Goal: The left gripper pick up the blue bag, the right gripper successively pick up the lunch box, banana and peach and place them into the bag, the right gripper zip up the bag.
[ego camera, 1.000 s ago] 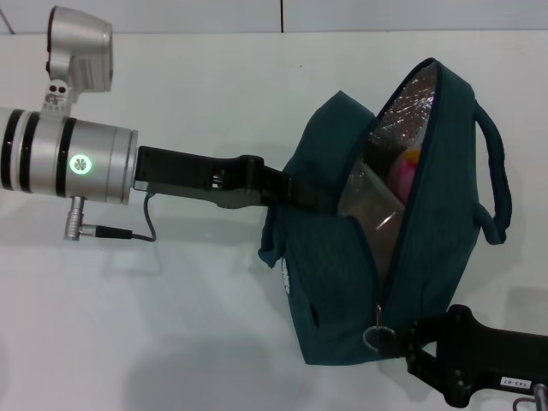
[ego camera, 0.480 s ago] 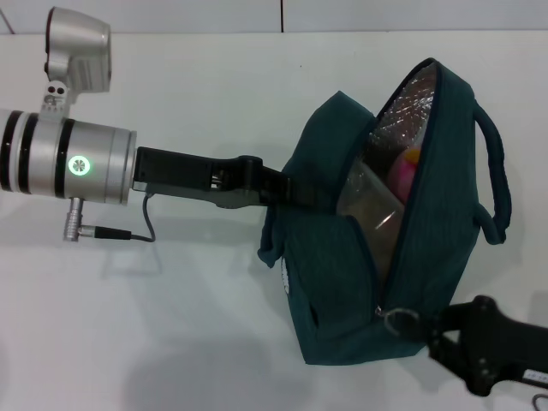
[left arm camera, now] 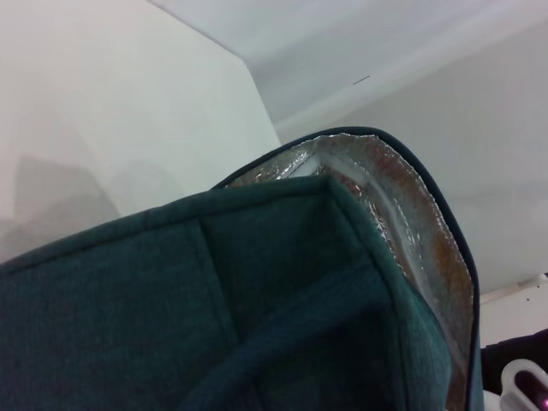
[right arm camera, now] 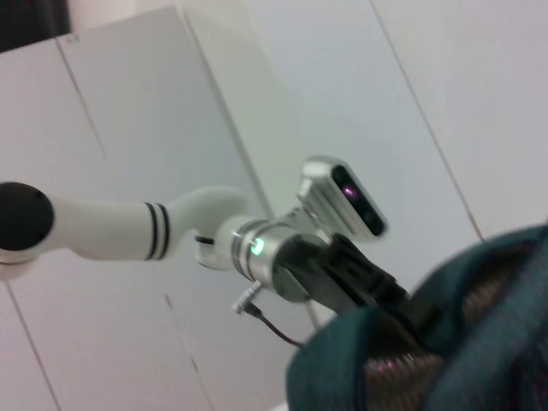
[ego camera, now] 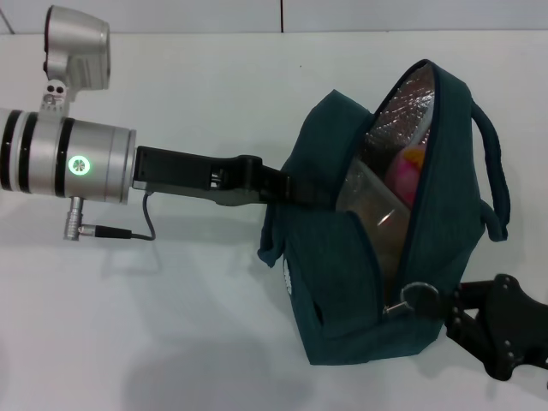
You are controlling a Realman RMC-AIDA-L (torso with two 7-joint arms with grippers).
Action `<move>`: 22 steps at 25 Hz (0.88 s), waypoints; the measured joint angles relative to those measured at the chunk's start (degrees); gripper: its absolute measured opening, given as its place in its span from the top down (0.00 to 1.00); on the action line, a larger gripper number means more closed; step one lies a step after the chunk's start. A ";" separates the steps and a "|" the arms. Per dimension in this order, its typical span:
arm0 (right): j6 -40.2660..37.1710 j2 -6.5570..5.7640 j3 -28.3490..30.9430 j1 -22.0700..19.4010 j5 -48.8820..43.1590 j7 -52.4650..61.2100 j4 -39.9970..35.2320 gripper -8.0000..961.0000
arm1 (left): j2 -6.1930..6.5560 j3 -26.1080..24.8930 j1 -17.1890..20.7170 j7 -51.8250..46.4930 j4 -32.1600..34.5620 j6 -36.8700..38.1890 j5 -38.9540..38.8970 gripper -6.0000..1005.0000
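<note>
from the head camera i see the blue bag standing on the white table, right of centre, its mouth wide open from the far tip down toward the near end, with silver foil lining showing inside. my left gripper reaches in from the left and is clamped on the bag's left side, where a dark strap is caught between its fingers, so the bag is held by that wall. inside the opening i can make out a clear lunch box and, behind it, something pink and yellow that i cannot identify with certainty. my right gripper comes in from the near right corner and sits at the near end of the zip, its fingertips closed on the metal ring of the zipper pull. the zip line above the pull gapes open. in the left wrist camera the bag's fabric wall fills most of the view with the foil rim behind it. the right wrist camera looks over the bag's edge at the left arm.
</note>
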 joint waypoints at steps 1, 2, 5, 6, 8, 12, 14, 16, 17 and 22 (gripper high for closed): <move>-0.25 0.10 0.00 0.26 0.03 -0.07 -0.03 0.98 | -0.01 -0.02 0.02 0.43 -0.12 -0.02 0.00 0.96; -0.67 0.23 0.01 0.67 0.28 -0.45 -0.03 0.98 | -0.03 -0.05 0.04 0.95 -0.39 -0.06 -0.06 0.96; -2.43 0.64 -0.22 2.20 2.79 -2.04 0.33 0.98 | -0.08 -0.06 0.00 2.78 -1.62 -0.18 -1.13 0.96; -2.72 0.74 -0.32 2.47 3.44 -2.32 0.42 0.98 | -0.08 -0.06 -0.01 3.21 -1.82 -0.21 -1.39 0.96; -3.26 0.91 -0.47 2.88 4.98 -2.97 0.50 0.98 | -0.09 -0.06 -0.01 3.82 -1.99 -0.25 -1.63 0.96; -4.85 1.02 -0.51 3.07 8.23 -4.31 0.55 0.98 | -0.09 -0.06 0.03 4.25 -2.02 -0.40 -1.66 0.96; -5.64 1.02 -0.55 3.13 9.74 -4.46 0.46 0.98 | -0.08 -0.06 0.03 4.62 -2.02 -0.66 -1.67 0.96; -6.44 1.01 -0.60 3.43 11.19 -4.46 0.39 0.98 | -0.08 -0.02 0.05 5.06 -2.02 -0.97 -1.68 0.96; -6.76 1.01 -0.62 3.51 11.59 -4.46 0.38 0.98 | -0.09 -0.01 0.05 5.34 -2.04 -1.06 -1.68 0.96; -7.29 1.09 -0.73 3.80 11.87 -4.46 0.37 0.98 | -0.31 -0.04 0.33 8.52 -2.38 -1.12 -2.99 0.96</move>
